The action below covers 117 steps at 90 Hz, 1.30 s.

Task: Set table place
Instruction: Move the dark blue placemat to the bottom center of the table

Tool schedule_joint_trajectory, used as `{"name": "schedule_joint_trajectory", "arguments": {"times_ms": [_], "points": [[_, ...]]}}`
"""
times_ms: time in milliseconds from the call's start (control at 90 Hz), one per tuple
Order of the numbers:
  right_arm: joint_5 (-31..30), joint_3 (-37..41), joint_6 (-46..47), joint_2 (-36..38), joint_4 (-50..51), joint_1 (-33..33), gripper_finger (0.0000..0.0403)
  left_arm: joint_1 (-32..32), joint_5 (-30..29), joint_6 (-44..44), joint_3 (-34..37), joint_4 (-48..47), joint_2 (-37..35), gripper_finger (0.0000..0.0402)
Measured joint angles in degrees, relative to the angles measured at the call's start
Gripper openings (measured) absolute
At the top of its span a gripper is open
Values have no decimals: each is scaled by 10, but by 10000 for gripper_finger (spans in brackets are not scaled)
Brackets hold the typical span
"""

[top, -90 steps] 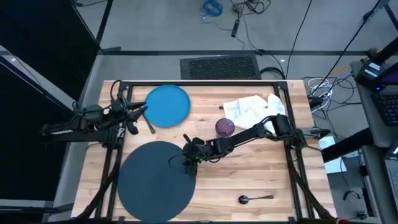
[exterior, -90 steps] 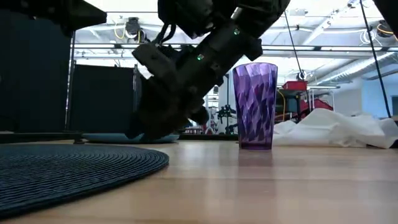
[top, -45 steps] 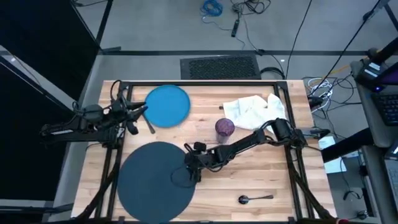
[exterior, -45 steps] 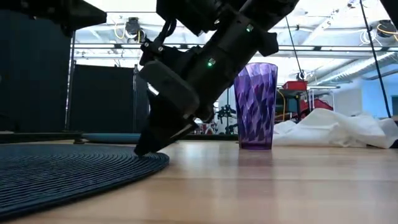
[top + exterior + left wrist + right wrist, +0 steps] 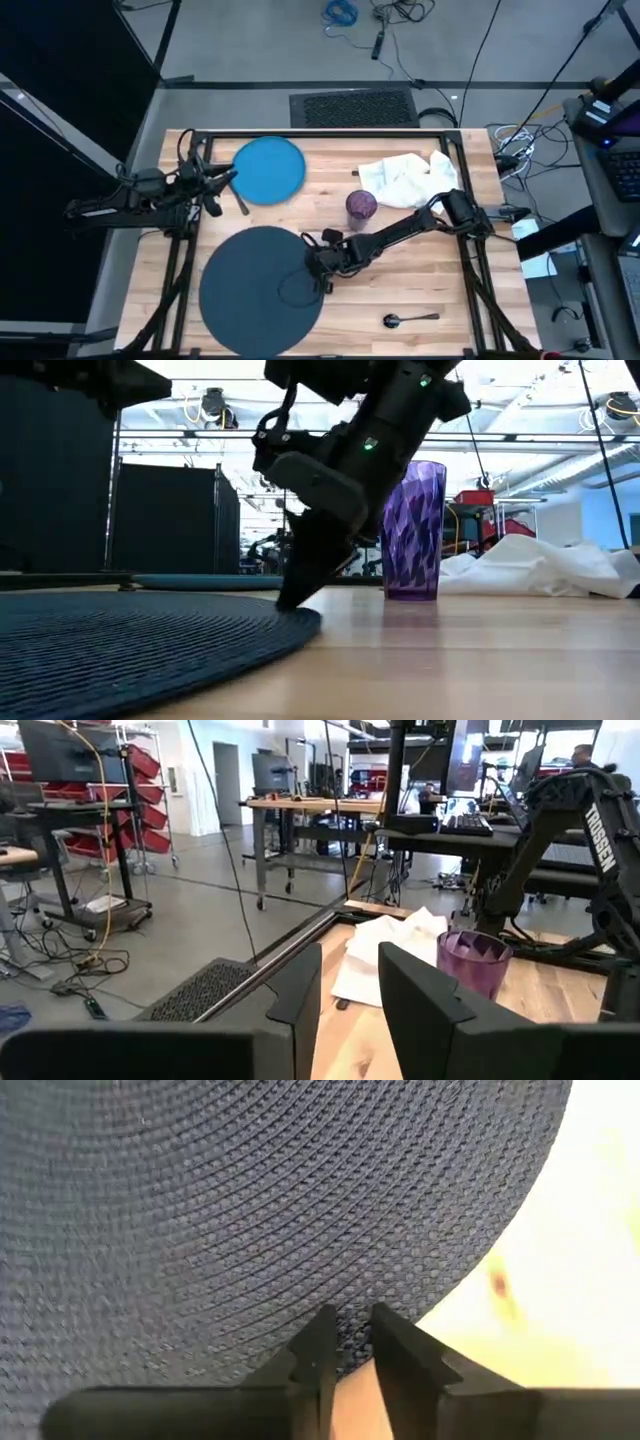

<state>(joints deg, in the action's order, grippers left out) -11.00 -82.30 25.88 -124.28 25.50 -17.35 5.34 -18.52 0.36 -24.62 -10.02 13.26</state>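
The dark woven charger (image 5: 262, 290) was seen lying flat on the near-left part of the table (image 5: 440, 285), its right edge pinched between the nearly closed fingers of the right gripper (image 5: 322, 285), as the right wrist view confirmed. The blue plate (image 5: 270, 169) was placed apart from it, toward the far-left of the tabletop. The purple cup (image 5: 361, 205) and the white napkin (image 5: 402, 177) were located farther right, with a spoon (image 5: 410, 319) near the front edge and a dark utensil (image 5: 241, 202) beside the plate. The left gripper (image 5: 226, 178) was held with fingers parted near the plate's edge. The setting was judged barely begun: nothing had been stacked or arranged on the charger.
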Motion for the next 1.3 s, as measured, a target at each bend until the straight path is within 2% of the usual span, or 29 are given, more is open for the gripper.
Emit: {"name": "schedule_joint_trajectory", "arguments": {"times_ms": [256,844,1222,1300], "points": [[2,1,45,18,117,-18,2,0,0,-1,0,0,0,86],[10,4,208,43,330,-91,0,0,5,-1,0,-1,0,86],[10,1,210,51,358,-98,0,0,5,-1,0,0,0,86],[-15,-10,199,59,365,-97,0,0,5,-1,0,9,0,86]]}}
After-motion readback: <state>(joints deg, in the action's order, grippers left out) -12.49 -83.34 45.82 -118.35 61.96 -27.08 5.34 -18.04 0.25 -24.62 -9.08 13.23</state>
